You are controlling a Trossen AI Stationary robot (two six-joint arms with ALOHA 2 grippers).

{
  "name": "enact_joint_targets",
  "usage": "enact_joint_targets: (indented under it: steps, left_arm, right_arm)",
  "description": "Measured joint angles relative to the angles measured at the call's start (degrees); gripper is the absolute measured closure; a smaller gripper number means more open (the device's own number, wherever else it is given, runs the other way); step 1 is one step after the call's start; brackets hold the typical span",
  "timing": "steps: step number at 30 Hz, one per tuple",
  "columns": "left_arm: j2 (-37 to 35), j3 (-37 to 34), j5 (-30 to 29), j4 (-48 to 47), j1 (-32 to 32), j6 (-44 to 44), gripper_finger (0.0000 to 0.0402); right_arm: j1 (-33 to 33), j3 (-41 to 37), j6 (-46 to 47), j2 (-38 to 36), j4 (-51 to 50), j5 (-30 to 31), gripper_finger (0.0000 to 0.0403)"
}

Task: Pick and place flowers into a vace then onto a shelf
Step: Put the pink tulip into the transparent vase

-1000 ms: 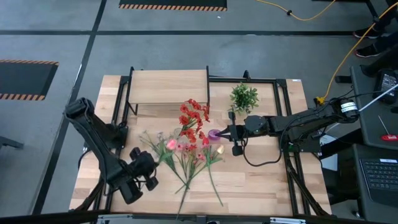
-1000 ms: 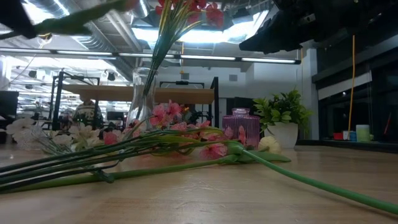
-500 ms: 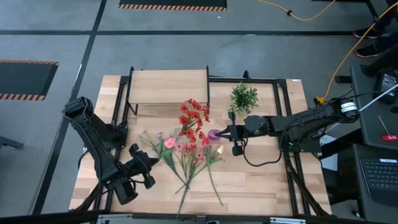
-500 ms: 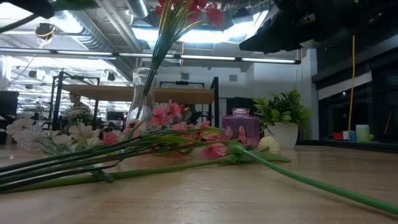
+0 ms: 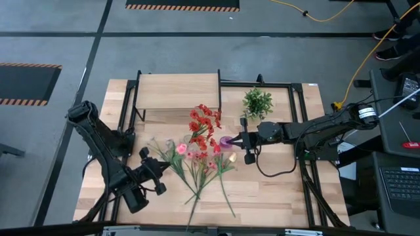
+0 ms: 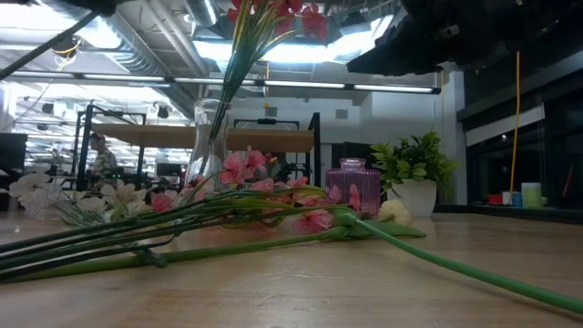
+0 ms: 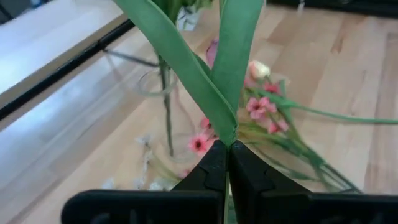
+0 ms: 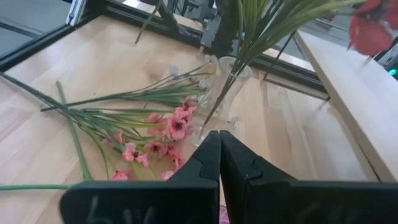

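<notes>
Left gripper (image 7: 227, 163) pinches a green-leaved flower stem (image 7: 214, 56) beside the clear glass vase (image 7: 163, 106); right gripper (image 8: 219, 163) is pressed together.

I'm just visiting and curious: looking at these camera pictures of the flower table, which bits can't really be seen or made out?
- Blossom of the stem held in the left gripper: cut off by the left wrist view's top edge.
- Clear vase: barely discernible from above, under the red flowers.
- Right gripper: in the low view, only a dark silhouette against ceiling lights.
- Tabletop under the shelf: hidden beneath its board from above.
</notes>
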Motion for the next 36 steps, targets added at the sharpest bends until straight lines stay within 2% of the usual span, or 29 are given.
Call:
enact_joint_targets:
  steps: [4, 11, 15, 23, 29, 36]
  left_arm:
    - [-0.6, 0.0, -1.6, 7.0, 1.1, 9.4, 0.0399]
    - [-3.5, 0.0, 0.5, 19.6, 4.3, 29.3, 0.0399]
    - [-4.6, 0.0, 0.7, 24.2, 6.1, 36.7, 0.0399]
    - [-3.7, -0.4, 15.0, 45.1, 14.4, 62.7, 0.04]
    - [-4.6, -11.1, 25.3, 66.8, 19.5, 71.7, 0.04]
    - [-10.3, -20.8, 25.5, 83.6, 19.9, 82.0, 0.04]
  right_arm:
    - [0.0, 0.0, -1.1, 0.0, 0.8, 0.0, 0.04]
    - [0.0, 0.0, -1.4, 0.0, 2.9, 0.0, 0.04]
    - [0.0, 0.0, -2.1, 0.0, 2.9, -0.1, 0.04]
    - [0.0, 0.0, -2.6, 0.0, 2.9, -0.1, 0.04]
    - [0.0, 0.0, -2.6, 0.0, 2.7, -1.5, 0.04]
    - [0.0, 0.0, 0.2, 0.0, 1.9, -5.1, 0.04]
